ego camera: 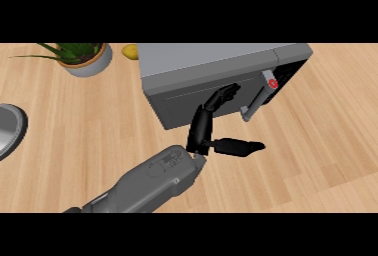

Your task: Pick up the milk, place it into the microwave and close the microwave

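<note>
Microwave (221,75) sits toward the back of the wooden surface (88,130) in the head view, its grey door (207,97) shut flush with the body, with a dark control panel at the right end near the handle (255,102) and the red button (272,83). One robot hand (210,127) comes up from the lower edge on a grey forearm (148,182); its fingers (221,95) are straight and lie flat against the door front, thumb (236,146) stuck out to the right, holding nothing. Which arm it is cannot be told for sure; by its entry left of centre it is probably the left. No other robot hand shows.

Milk is nowhere in sight; it is presumably inside the microwave already, though the door hides this. A potted plant (81,57), a yellow fruit (130,51) and the rim of a plate (11,130) stand well apart from the action.

Judged from this, closing is the step in hand and nearly done. The risk is that, though the fingers push nearer the handle side, where leverage is better, the door may stop short of latching. The push could also slide the whole microwave back, or the straight fingers could slip across the smooth front.
</note>
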Robot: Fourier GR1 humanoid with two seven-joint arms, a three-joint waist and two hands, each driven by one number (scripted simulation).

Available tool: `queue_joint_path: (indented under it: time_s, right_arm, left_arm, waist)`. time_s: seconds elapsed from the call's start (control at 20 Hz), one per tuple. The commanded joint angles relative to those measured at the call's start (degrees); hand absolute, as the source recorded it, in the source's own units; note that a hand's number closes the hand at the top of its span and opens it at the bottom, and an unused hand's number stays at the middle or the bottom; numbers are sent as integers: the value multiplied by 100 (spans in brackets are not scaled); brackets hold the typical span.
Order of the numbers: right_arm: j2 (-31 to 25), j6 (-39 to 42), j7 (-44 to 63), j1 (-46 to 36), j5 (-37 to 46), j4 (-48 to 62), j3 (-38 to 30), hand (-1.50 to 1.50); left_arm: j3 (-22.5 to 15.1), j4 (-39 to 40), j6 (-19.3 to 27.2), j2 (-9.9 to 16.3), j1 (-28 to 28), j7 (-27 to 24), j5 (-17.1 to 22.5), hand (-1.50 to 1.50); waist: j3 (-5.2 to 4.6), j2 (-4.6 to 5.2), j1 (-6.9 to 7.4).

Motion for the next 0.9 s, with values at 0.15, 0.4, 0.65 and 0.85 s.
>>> queue_joint_path:
  time_s: [0.15,0.4,0.65,0.85]
  right_arm:
    - [-152,-44,25,-327,53,144,-66,150]
    - [-213,-79,55,-528,155,329,-15,150]
    - [-257,-75,74,-709,171,399,43,150]
    - [538,298,320,-618,-1202,922,486,-150]
  left_arm:
    - [253,401,144,2,-336,-190,400,-150]
    - [223,496,76,2,-461,-341,568,-150]
    - [209,583,28,2,-502,-492,739,-150]
    - [101,574,7,2,-545,-565,778,-150]
  waist:
    - [1,77,-61]
    - [10,131,-10]
    - [8,155,-38]
    - [40,181,0]
